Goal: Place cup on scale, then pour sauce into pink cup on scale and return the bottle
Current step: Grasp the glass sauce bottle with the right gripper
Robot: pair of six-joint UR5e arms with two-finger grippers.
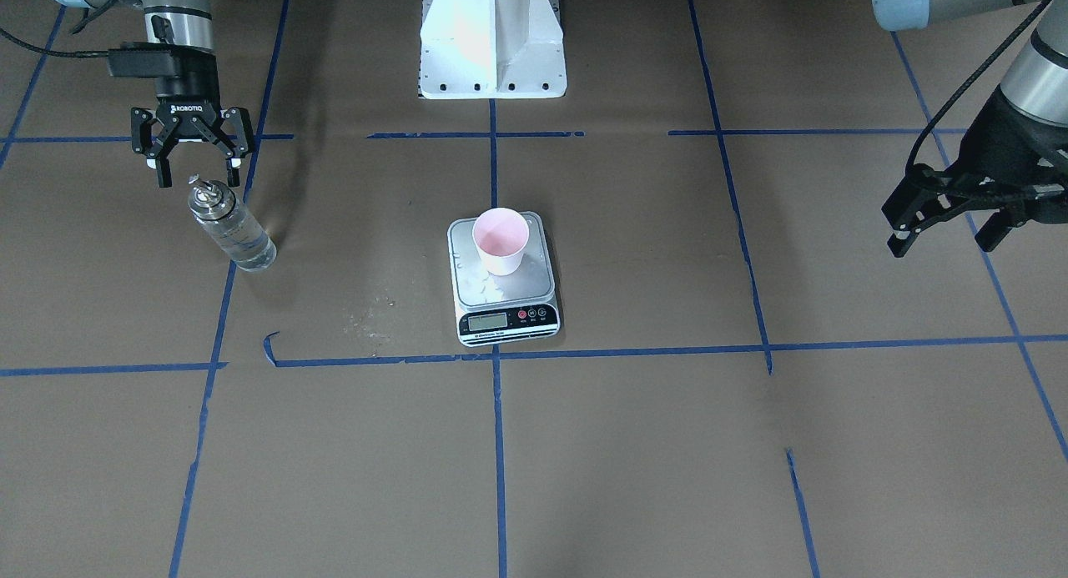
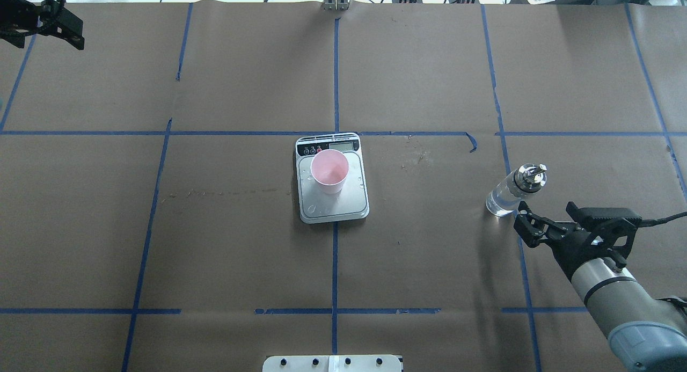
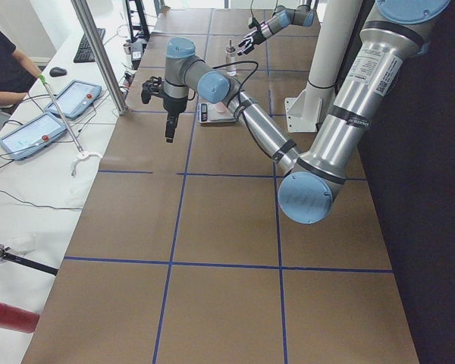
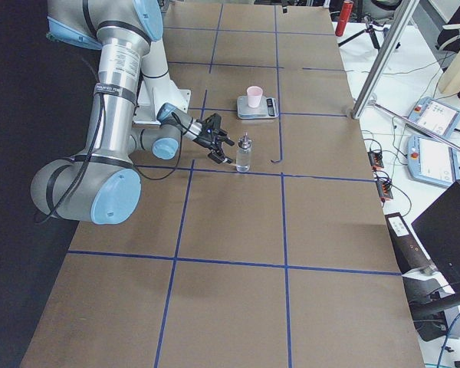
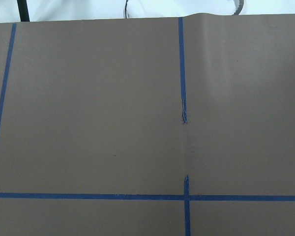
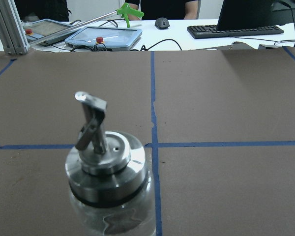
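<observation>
The pink cup [image 1: 501, 240] stands upright on the scale [image 1: 506, 299] at the table's middle; the cup [image 2: 330, 170] and scale [image 2: 334, 206] also show in the overhead view. The bottle [image 1: 231, 228], with clear sauce and a silver spout cap, stands free on the table. My right gripper [image 1: 198, 178] is open and empty, just behind the bottle [image 2: 510, 194] on the robot's side and not touching it. The right wrist view shows the bottle's cap [image 6: 102, 157] close up. My left gripper [image 1: 943, 244] is open and empty, far off toward the table's left end.
The robot's white base [image 1: 492, 40] stands behind the scale. Small droplets lie on the scale's platform [image 1: 482, 286]. Blue tape lines [image 1: 498, 444] cross the brown table cover. Tablets and a keyboard lie on the operators' bench [image 6: 103, 34].
</observation>
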